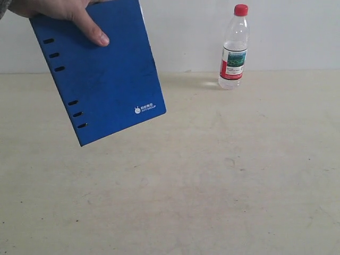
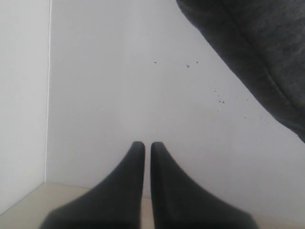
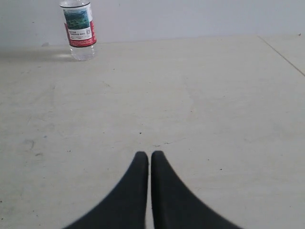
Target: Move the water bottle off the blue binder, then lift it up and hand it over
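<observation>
While a person's hand [image 1: 64,11] grips the binder [image 1: 101,74] by its upper edge at about 10 o'clock in the exterior view, the bottle [image 1: 234,50] stands upright on the counter [image 1: 212,186] at about 1 o'clock. It is close to the wall [image 1: 297,32] and well apart from the binder. The binder is held up tilted, with its slot holes [image 1: 54,54] along the 9 o'clock edge and its white logo [image 1: 146,109] near the 5 o'clock corner. The thumb [image 1: 93,29] lies across its blue face. The left end effector [image 2: 147,149] is pressed together and holds nothing; it faces the wall, with dark grey fabric [image 2: 257,57] nearby. The right end effector [image 3: 149,158] is likewise pressed together and empty, low over the counter, with the bottle well ahead of it by the wall.
</observation>
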`<action>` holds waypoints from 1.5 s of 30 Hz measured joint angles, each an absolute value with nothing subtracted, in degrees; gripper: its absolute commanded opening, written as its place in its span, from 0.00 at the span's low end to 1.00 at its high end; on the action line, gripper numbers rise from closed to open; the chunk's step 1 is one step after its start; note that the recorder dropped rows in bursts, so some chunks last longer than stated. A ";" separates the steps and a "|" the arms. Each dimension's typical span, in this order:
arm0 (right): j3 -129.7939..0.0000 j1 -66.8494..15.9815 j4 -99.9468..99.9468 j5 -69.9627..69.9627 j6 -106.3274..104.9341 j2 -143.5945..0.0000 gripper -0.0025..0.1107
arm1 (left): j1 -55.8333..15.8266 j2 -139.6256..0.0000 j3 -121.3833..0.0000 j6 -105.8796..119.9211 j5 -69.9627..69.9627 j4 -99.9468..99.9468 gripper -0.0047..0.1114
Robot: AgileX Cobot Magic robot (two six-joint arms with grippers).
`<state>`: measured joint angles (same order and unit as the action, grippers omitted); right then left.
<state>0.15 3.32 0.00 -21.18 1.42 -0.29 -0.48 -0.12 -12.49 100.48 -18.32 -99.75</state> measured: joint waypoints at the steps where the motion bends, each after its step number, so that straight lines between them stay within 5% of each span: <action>1: 0.15 3.32 0.00 -21.18 1.42 -0.29 0.02 | -0.48 -0.12 -12.49 100.48 -18.32 -99.75 0.08; 20: 0.15 3.32 0.00 -21.24 1.41 -0.29 0.02 | -0.48 0.00 -13.25 98.16 -17.21 -97.07 0.08; 23: 0.15 3.32 0.00 -21.24 1.41 -0.29 0.02 | -0.48 -0.02 -15.86 83.55 -14.00 -77.71 0.08; 31: 0.15 3.32 0.00 -21.33 1.41 -0.29 0.02 | -3.00 -5.20 -15.16 1.15 -1.11 -2.98 0.08; 39: 0.15 3.32 0.00 -21.33 1.41 -0.29 0.02 | -3.26 -0.68 -2.02 -16.20 22.93 2.42 0.08; 45: 0.15 3.32 0.00 -21.33 1.41 -0.29 0.02 | -3.26 -0.20 -0.03 -19.32 22.47 -3.16 0.08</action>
